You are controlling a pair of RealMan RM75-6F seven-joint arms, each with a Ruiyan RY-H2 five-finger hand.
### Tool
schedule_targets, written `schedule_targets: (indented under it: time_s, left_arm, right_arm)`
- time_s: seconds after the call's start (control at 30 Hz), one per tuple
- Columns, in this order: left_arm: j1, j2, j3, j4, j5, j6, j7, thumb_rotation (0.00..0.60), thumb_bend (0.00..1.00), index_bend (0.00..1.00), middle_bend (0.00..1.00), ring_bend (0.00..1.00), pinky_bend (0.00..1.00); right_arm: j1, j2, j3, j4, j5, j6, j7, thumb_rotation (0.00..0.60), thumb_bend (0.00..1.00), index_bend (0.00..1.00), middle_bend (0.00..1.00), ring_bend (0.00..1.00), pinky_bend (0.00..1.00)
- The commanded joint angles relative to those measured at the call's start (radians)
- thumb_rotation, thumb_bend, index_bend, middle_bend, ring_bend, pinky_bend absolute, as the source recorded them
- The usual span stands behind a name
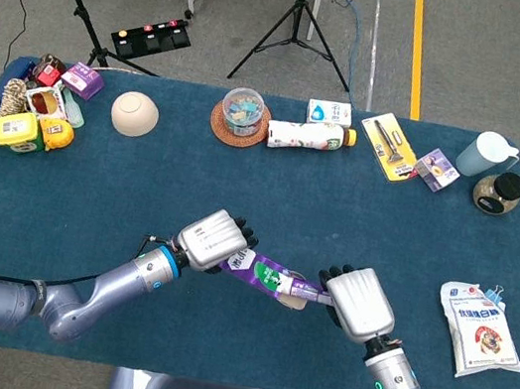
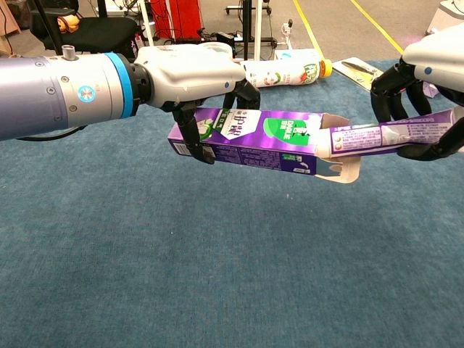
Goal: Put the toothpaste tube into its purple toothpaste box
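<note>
Toothpaste tube gripped by right hand, entering purple box clasped by left hand

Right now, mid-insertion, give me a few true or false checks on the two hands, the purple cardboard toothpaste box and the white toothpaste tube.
1. The left hand holds the purple cardboard toothpaste box off the blue table cover. True.
2. The white toothpaste tube is fully inside the box. False: only its front end is in the open mouth; most of it sticks out toward the right hand.
3. The right hand holds the tube's far end. True.
4. The box's end flaps are closed. False: a flap hangs open below the tube.
5. The box rests flat on the table. False: both views show it lifted clear.
</note>
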Motion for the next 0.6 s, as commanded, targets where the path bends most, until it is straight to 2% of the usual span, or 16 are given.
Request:
schedule_targets:
  time_s: [0.03,0.6]
  left_arm:
    - [-0.002,-0.004,-0.001,0.003,-0.008,0.000,-0.002,0.600,0.19,0.49,0.42,0.35,0.60]
    - [-0.018,-0.036,-0.001,0.020,-0.054,0.006,-0.019,0.600,0.19,0.49,0.42,0.35,0.60]
  right_arm:
    - [0.005,-0.013,0.002,-0.008,0.014,0.004,-0.020,0.600,0.62,0.59,0.65,0.59,0.74]
    - [0.050,-0.130,0.013,-0.057,0.101,0.054,-0.207,0.600,0.62,0.59,0.65,0.59,0.74]
